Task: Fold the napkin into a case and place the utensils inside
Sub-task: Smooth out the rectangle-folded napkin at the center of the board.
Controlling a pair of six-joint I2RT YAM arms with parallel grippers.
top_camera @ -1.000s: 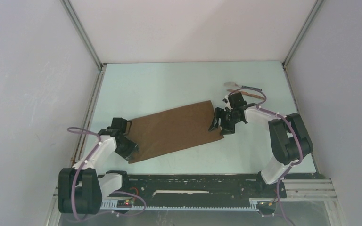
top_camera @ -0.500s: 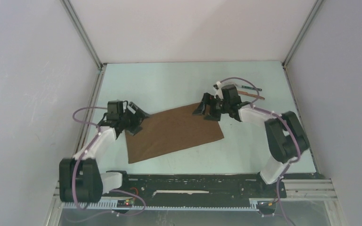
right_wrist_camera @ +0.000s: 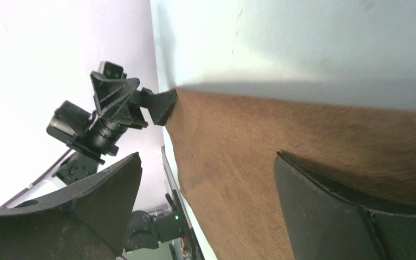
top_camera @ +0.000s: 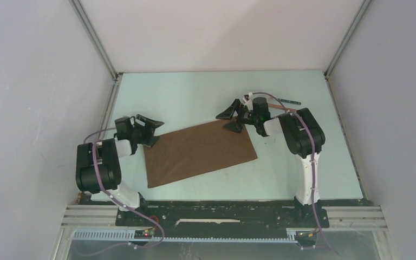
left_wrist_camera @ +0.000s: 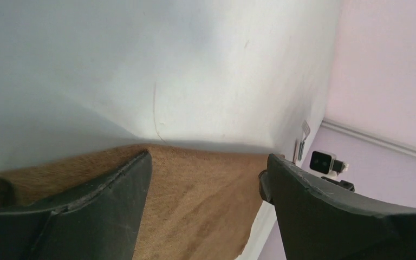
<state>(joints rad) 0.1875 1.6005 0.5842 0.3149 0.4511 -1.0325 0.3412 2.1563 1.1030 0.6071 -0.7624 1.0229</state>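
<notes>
Hands are counted as two, both spread wide with nothing held: the left hand (top_camera: 153, 131) and the right hand (top_camera: 228, 121). One napkin (top_camera: 197, 151) is seen lying flat on the tabletop (top_camera: 195, 92) between them, a far corner just under each hand (one apiece). Behind the right hand, the utensils (top_camera: 287, 101) are laid apart from the cloth; a slim dark piece and a brown wooden one can be made out.
</notes>
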